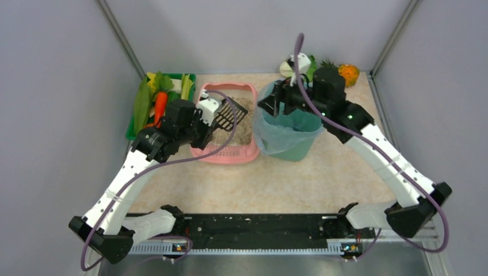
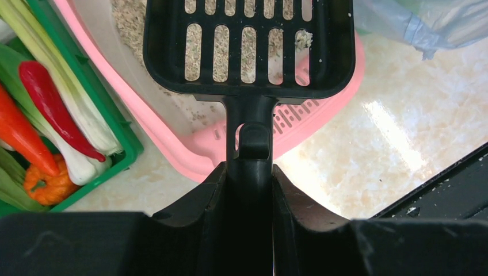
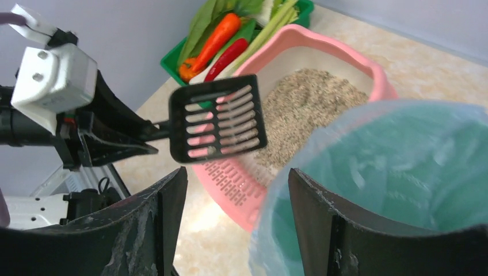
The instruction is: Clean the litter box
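The pink litter box [image 1: 248,154] lies at the back, left of centre, with grey-beige litter [image 1: 246,117] in it. It also shows in the left wrist view [image 2: 172,150] and the right wrist view [image 3: 270,198], grille end nearest. My left gripper [image 1: 207,125] [image 2: 248,172] is shut on the handle of a black slotted scoop [image 1: 225,117] [image 2: 247,46] [image 3: 217,118]. The scoop is held above the litter, with a few grains [image 2: 303,39] on it. My right gripper [image 1: 277,103] [image 3: 236,178] is open at the left rim of the teal bag-lined bin [image 1: 290,138] [image 3: 403,167].
A green vegetable crate [image 1: 132,131] [image 2: 118,129] [image 3: 171,64] stands just off the litter box's left side. Toy fruit [image 1: 348,73] sits in the back right corner. Grey walls close in on three sides. The bin stands right beside the litter box.
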Controlling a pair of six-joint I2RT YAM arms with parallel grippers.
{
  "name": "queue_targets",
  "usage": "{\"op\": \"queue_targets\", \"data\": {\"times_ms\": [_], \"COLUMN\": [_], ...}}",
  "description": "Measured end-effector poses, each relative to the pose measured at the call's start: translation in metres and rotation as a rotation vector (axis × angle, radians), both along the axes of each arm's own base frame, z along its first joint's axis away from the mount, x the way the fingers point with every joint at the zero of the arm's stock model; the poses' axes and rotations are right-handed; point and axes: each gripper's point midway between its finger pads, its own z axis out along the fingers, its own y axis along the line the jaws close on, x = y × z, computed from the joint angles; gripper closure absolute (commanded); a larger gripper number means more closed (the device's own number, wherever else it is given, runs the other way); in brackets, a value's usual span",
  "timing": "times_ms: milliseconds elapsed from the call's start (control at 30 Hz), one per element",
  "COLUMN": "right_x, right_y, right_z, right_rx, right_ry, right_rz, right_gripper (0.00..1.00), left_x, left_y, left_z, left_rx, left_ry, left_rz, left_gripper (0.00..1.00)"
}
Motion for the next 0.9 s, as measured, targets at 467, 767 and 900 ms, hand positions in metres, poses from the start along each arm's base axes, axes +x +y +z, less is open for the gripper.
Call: {"op": "queue_targets", "data": {"times_ms": [467, 767, 900], "right_x": [0.04, 0.04, 0.039], "right_y": [0.079, 0.09, 0.092], "right_z": [-0.056, -0.06, -0.06], "right_rx": [-0.178, -0.185, -0.181], "right_ry": [0.058, 0.071, 0.069], "right_rz": [0.068, 0.098, 0.107], "right_gripper": [0.4, 0.51, 0.56], "left_x": [-0.021, -0.024, -0.025], "left_y": [-0.005, -0.006, -0.005], "left_z": [0.014, 0.026, 0.029], "left_rx": [-0.116, -0.152, -0.168], "left_ry": [-0.085, -0.135, -0.161], "left_rz": [-0.068, -0.081, -0.078], "left_gripper": [1.0, 1.0, 1.0]}}
